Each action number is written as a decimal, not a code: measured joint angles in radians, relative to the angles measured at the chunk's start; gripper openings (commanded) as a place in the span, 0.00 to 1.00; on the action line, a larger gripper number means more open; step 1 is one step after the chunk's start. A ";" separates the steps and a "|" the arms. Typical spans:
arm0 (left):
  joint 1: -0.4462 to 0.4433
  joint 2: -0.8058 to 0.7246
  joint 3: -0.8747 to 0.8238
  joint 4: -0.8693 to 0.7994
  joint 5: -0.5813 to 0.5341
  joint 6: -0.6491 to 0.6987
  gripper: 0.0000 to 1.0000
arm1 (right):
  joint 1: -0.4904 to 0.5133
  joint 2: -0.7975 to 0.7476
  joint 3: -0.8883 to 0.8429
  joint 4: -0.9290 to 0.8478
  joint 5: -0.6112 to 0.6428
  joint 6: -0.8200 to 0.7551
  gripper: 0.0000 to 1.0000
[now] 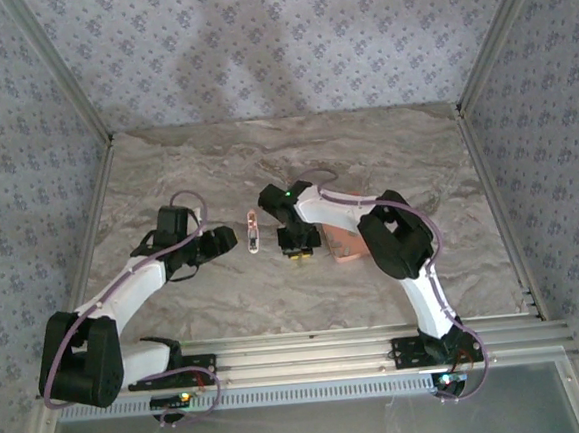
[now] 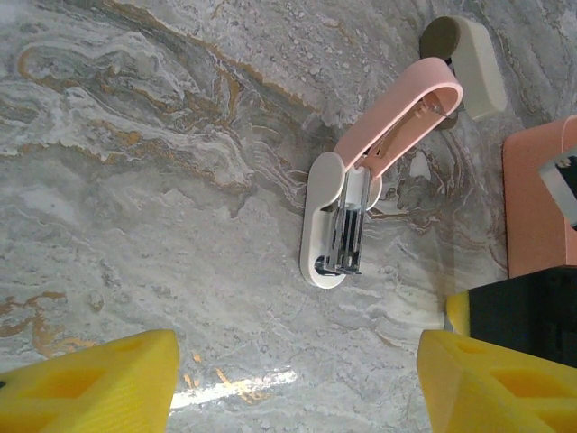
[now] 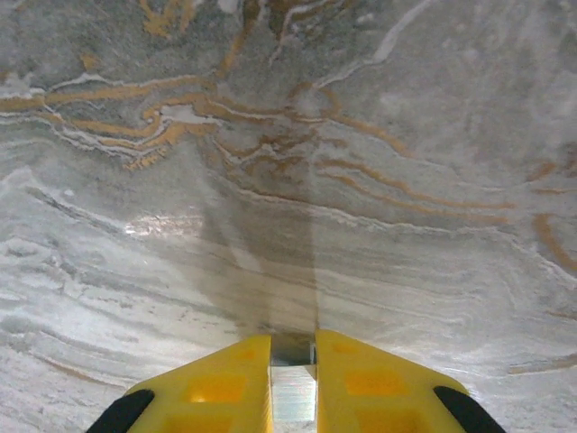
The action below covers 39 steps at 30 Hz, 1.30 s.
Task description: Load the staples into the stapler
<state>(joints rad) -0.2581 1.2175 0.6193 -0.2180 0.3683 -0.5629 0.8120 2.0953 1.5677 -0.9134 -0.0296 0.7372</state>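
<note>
Two arms: both reach over the marble table (image 1: 165,166), with the left gripper (image 1: 219,240) and the right gripper (image 1: 294,248) on either side of the stapler (image 1: 254,231).
Left gripper: spread wide and holding nothing. In its wrist view the yellow fingertips (image 2: 99,383) sit at the bottom corners with bare marble between them, pointed toward the stapler.
Right gripper: the yellow fingers (image 3: 216,379) are drawn almost together, clamping a narrow grey metal piece.
Staples: the pinched grey piece (image 3: 292,354) is most likely these, though the wrist view is too tight to be sure. It sits between the right fingertips, near the stapler on its right side, and the top view shows the two apart.
Stapler: lies on the table between the two grippers and is open. The pink lid (image 2: 397,117) is swung up and away from the white base (image 2: 315,212), and the thin metal rail (image 2: 347,236) lies exposed along the base.
Tray: the salmon-orange tray (image 1: 344,244) rests on the table just right of the right gripper, partly under the right arm.
</note>
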 measured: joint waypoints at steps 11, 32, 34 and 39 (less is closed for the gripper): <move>-0.200 0.092 0.179 -0.155 -0.219 0.072 0.65 | -0.023 -0.315 -0.163 0.133 0.073 0.003 0.16; -0.354 0.510 0.502 -0.340 -0.460 0.110 0.50 | -0.068 -0.633 -0.440 0.186 0.124 -0.011 0.17; -0.357 0.529 0.518 -0.344 -0.467 0.110 0.48 | -0.068 -0.639 -0.450 0.186 0.124 -0.009 0.17; -0.357 0.575 0.546 -0.359 -0.482 0.109 0.45 | -0.073 -0.657 -0.459 0.186 0.125 -0.008 0.17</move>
<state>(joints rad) -0.6155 1.7927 1.1648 -0.5766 -0.1139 -0.4534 0.7391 1.4384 1.1088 -0.7277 0.0952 0.7292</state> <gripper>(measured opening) 0.455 0.173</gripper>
